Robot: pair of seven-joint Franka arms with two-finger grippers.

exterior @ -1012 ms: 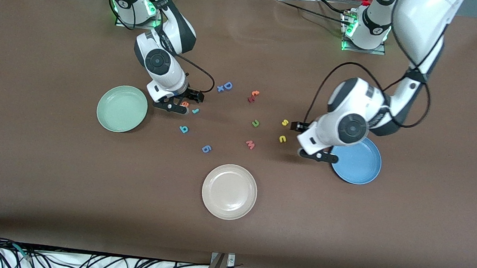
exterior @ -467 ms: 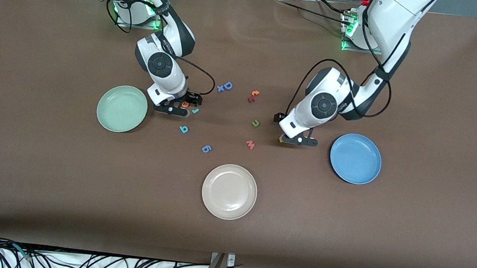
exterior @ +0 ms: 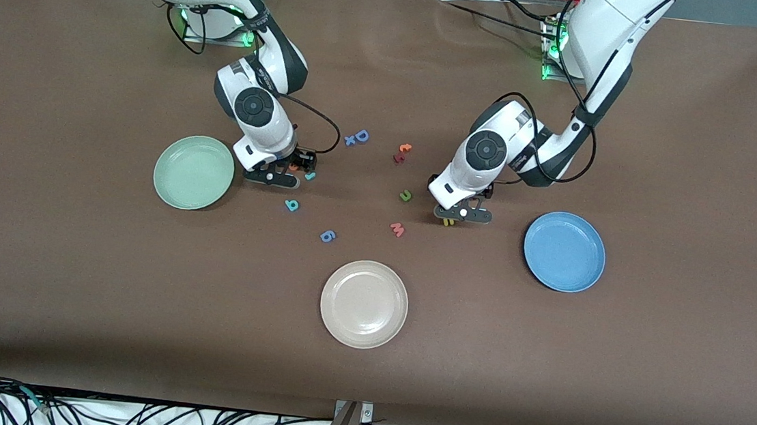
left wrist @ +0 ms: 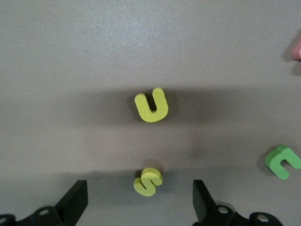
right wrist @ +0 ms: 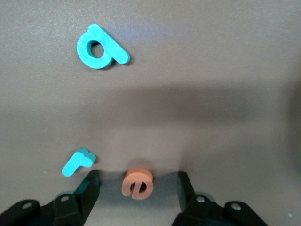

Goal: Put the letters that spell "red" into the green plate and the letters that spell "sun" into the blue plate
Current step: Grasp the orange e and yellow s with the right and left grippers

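We keep both open grippers centred, left gripper (left wrist: 140,205) fingers astride the yellow "s" (left wrist: 148,181), right gripper (right wrist: 136,193) fingers astride the orange "e" (right wrist: 137,183), holding nothing.

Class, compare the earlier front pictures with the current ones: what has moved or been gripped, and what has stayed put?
The left claw swung from the blue plate toward the table's middle and now straddles the yellow "s", fingers wide, not gripping. The right claw stayed at the orange "e", its fingers narrowing around it, not yet touching. The plates and the other letters kept their places.
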